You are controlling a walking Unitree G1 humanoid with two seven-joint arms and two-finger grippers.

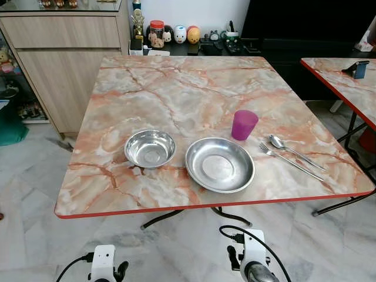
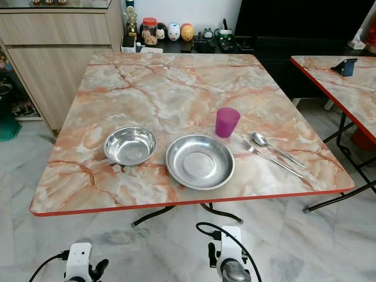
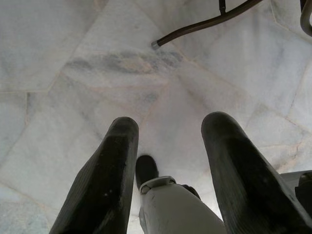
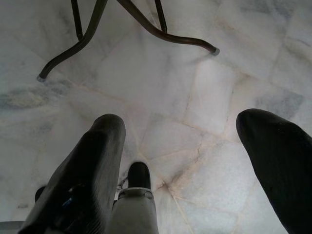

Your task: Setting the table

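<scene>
Two grippers hang low below the table's near edge, both aimed at the pale marble floor. The left gripper has its two black fingers spread apart with nothing between them, and its wrist view looks down past them onto the tiles and a curved dark table leg. The right gripper is spread wider, also holding nothing, above floor tiles where the table's splayed metal feet stand. In the head views the two arms appear as white wrist housings at the bottom edge, the left one and the right one with a black cable looped beside it.

Above them stands a marble-patterned table with a red rim. Near its front edge sits a small steel bowl, and just to the right of it a wider, shallow steel plate. Behind the plate's right side stands a purple cup, upright. To the right of the plate lie a fork and a spoon, side by side and angled.

Further off, a wooden cabinet stands at the left, small figurines and a jar line a dark shelf behind the table, and a second, similar table stands at the right.
</scene>
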